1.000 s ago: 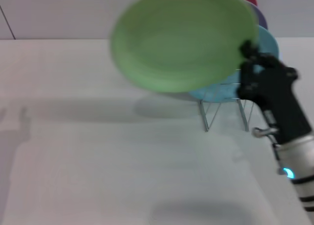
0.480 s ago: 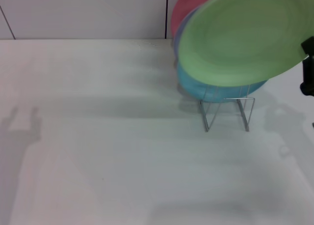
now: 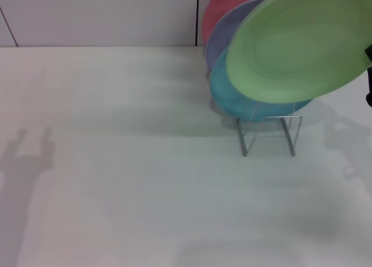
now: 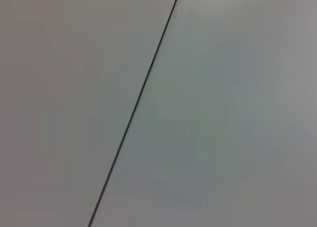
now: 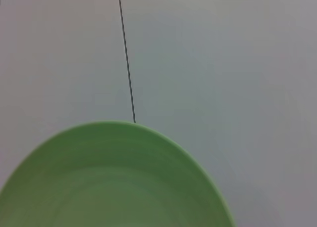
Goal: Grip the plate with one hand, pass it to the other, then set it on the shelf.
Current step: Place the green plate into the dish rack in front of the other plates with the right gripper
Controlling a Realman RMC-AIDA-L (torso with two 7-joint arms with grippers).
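The light-green plate (image 3: pixel 296 46) hangs tilted in the air at the upper right, in front of and above the plates in the shelf. It fills the lower part of the right wrist view (image 5: pixel 114 182). My right gripper (image 3: pixel 369 56) shows only as a black sliver at the picture's right edge, at the plate's rim, holding it up. The shelf (image 3: pixel 268 136) is a thin silver wire rack standing below the plate. My left gripper is out of view; its wrist view shows only a bare wall with a dark seam.
The rack holds a turquoise plate (image 3: pixel 224 92), a lavender plate (image 3: pixel 221 37) and a pink-red plate (image 3: pixel 216 11), all upright. A white wall stands behind the white table (image 3: pixel 128 180). An arm's shadow (image 3: pixel 26 156) lies at the left.
The green plate has moved to the right at about the same height, from the upper middle to the upper right. My right arm has swung almost out of the picture's right edge.
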